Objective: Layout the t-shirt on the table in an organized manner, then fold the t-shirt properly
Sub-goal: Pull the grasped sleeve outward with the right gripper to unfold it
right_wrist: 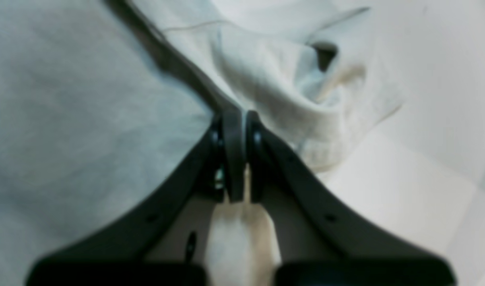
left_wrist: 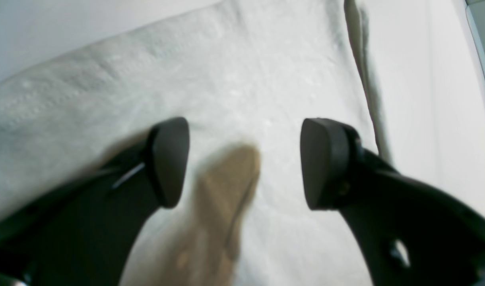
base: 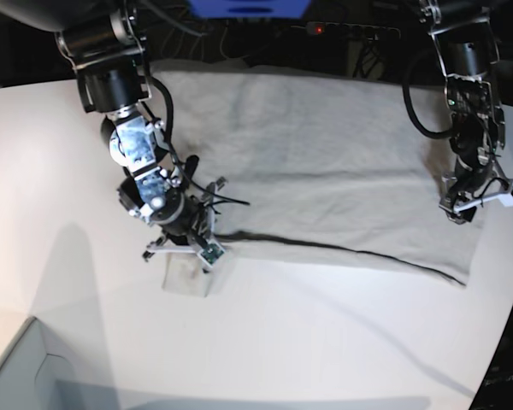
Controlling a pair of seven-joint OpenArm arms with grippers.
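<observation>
A pale grey-beige t-shirt (base: 325,162) of soft, finely pebbled cloth lies spread flat across the upper middle of a smooth white table (base: 325,342), reaching from about ten o'clock to three o'clock in the base view. Its lower edge runs as a long dark fold line toward four o'clock.

The right gripper (right_wrist: 234,159), matte black with curved, tapering fingers, sits at the shirt's lower corner near nine o'clock of the base view. Its fingertips are pressed together on a bunched fold of the t-shirt, and a narrow tongue of cloth pokes out behind the pinch toward six o'clock of the right wrist view. Beyond the pinch, at one o'clock, the fabric rumples into soft ridges with one dark hollow.

The left gripper (left_wrist: 244,163) hangs over the shirt's opposite end, near three o'clock of the base view. Its two rounded black pads stand wide apart with nothing between them, above flat cloth. A blurred tan patch shows beneath the gap. The shirt's edge runs toward one o'clock, bare table beyond.

A grey box corner (base: 17,367) sits at seven o'clock.
</observation>
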